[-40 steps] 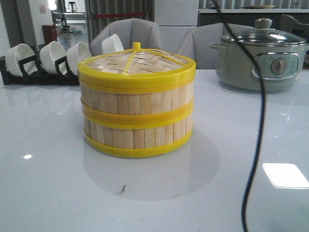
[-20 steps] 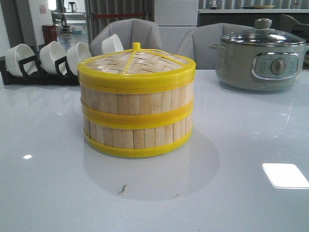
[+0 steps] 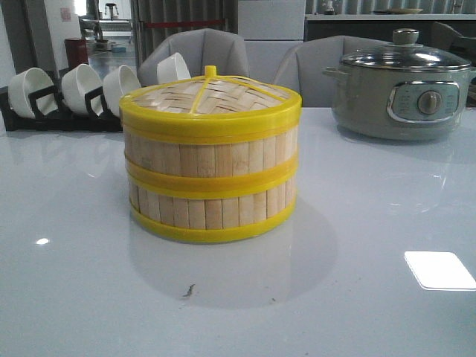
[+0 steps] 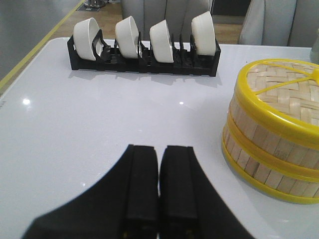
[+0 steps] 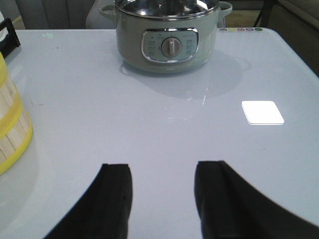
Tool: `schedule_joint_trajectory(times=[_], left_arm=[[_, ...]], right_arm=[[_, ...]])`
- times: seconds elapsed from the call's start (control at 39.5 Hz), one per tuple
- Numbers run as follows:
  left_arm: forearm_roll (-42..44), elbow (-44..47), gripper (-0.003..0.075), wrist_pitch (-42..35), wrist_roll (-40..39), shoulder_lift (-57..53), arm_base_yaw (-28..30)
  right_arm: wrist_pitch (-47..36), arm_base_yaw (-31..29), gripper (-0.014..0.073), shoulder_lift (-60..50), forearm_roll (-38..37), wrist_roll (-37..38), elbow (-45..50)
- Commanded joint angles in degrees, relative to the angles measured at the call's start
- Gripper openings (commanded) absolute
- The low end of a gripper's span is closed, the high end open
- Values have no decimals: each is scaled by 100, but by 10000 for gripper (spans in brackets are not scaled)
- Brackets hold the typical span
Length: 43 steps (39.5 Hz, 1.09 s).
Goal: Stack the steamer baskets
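Two steamer baskets (image 3: pixel 212 182) stand stacked in the middle of the table, pale bamboo slats between yellow rims, with the woven yellow-rimmed lid (image 3: pixel 210 100) on top. The same stack (image 4: pixel 276 134) fills one side of the left wrist view, and a sliver of it (image 5: pixel 11 129) shows in the right wrist view. My left gripper (image 4: pixel 159 149) is shut with nothing between its fingers, off to the stack's left over bare table. My right gripper (image 5: pixel 162 169) stands open and empty to the stack's right. Neither gripper appears in the front view.
A black rack of white bowls (image 3: pixel 71 93) lines the far left of the table (image 3: pixel 372 223). A grey-green electric pot (image 3: pixel 401 89) with a glass lid sits at the far right. Grey chairs (image 3: pixel 245 56) stand behind the table.
A black cable that hung across the right side of the front view a second ago has gone out of frame. The stack has not moved.
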Motion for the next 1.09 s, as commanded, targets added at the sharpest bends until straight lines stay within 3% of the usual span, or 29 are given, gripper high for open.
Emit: schedule_joint_trajectory(times=[0.0,0.33,0.4,0.56,0.61,1.06], left_arm=[[5,-176,85,-503,-45,15,-16],[5,-176,85,-503,-45,15,-16],[5,-176,85,-503,-45,15,-16],[5,-176,85,-503,-45,15,-16],[5,-176,85,-503,-45,15,-16],[5,-176,85,-503,-45,15,-16]], right_arm=[[-645,-56,415,-285,-79,-47,140],[-850,-56,392,-672,-79,-47,253],[-850,-56,300,-672,-79,-47,253],[-852,-56,6,-672,-79,-47,253],[-852,-56,40,-672,-79,-47,253],[-821,-56,40,-672,-79,-47,253]])
